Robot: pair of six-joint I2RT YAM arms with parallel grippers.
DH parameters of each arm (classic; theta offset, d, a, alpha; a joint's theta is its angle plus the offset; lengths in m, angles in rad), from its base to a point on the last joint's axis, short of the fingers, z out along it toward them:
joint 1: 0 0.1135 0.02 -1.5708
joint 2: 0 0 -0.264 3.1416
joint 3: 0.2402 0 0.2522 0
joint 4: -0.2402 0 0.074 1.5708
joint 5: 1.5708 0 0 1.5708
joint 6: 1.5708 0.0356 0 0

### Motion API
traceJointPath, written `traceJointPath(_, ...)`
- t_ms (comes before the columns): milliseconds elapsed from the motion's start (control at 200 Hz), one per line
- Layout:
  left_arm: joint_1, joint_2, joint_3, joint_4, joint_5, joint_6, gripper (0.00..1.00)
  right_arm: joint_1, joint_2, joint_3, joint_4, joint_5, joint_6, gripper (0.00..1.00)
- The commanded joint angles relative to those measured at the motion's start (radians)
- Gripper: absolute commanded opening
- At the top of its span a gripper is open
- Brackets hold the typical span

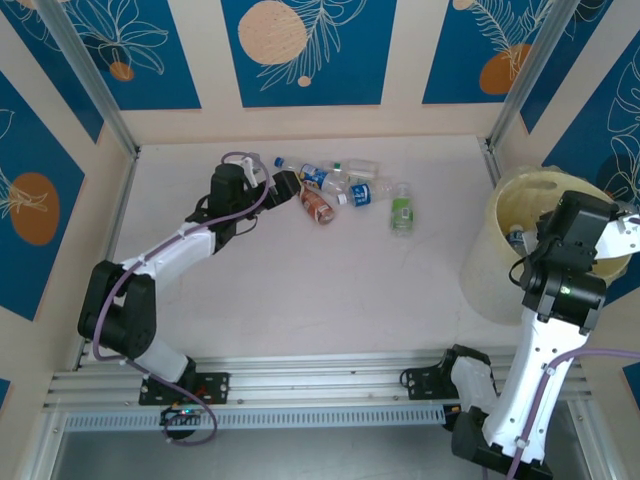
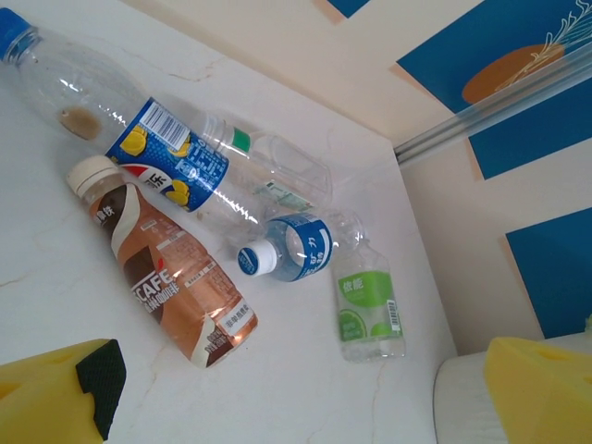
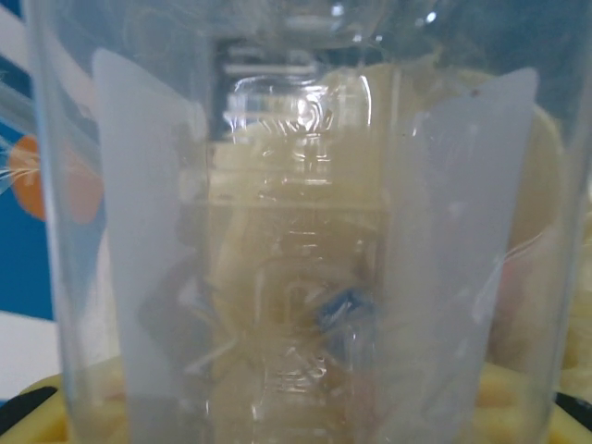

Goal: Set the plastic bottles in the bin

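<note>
One clear plastic bottle (image 3: 296, 231) is clamped upright between the yellow fingers (image 3: 55, 412) of the right gripper (image 3: 296, 421), above the opening of the bin (image 1: 488, 265) at the right edge of the table (image 1: 300, 300). Seen through it in the right wrist view is the bin's pale lining.

The other plastic bottles (image 1: 345, 190) lie bunched near the table's far edge. The left gripper (image 1: 288, 185), fingers wide apart, hovers well above the table, short of the brown-labelled bottle (image 2: 176, 287).

The left wrist view separates the pile. A blue-labelled bottle (image 2: 171, 166) touches the brown one, a blue-banded bottle (image 2: 296, 250) lies beyond, and a green-labelled bottle (image 2: 370, 310) is nearest the bin.
</note>
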Motion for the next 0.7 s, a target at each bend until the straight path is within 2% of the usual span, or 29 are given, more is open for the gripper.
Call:
traceJointPath(0,0.01,0.018,0.018,0.014,0.028,-0.017,1.0,-0.005,0.03,-0.072,0.076,0.167,-0.014,0.42)
traceJointPath(85,0.01,0.021,0.022,0.009,0.033,-0.017,1.0,-0.005,0.039,-0.107,0.106,0.148,-0.015,0.54)
traceJointPath(180,0.01,0.02,0.022,0.009,0.034,-0.019,1.0,0.0,0.024,-0.117,0.119,0.092,-0.015,0.78)
traceJointPath(265,0.01,0.017,0.018,0.007,0.03,-0.019,1.0,0.005,0.008,-0.098,0.084,0.071,-0.007,0.9)
traceJointPath(410,0.009,0.027,0.018,0.012,0.032,-0.023,1.0,0.037,-0.032,-0.076,0.017,0.069,0.031,1.0)
traceJointPath(565,0.01,0.047,0.03,0.019,0.049,-0.036,1.0,0.08,-0.047,-0.063,0.02,0.06,-0.01,1.0)
traceJointPath(695,0.01,0.054,0.034,0.019,0.056,-0.046,1.0,0.134,-0.049,-0.078,0.121,-0.097,-0.14,1.0)
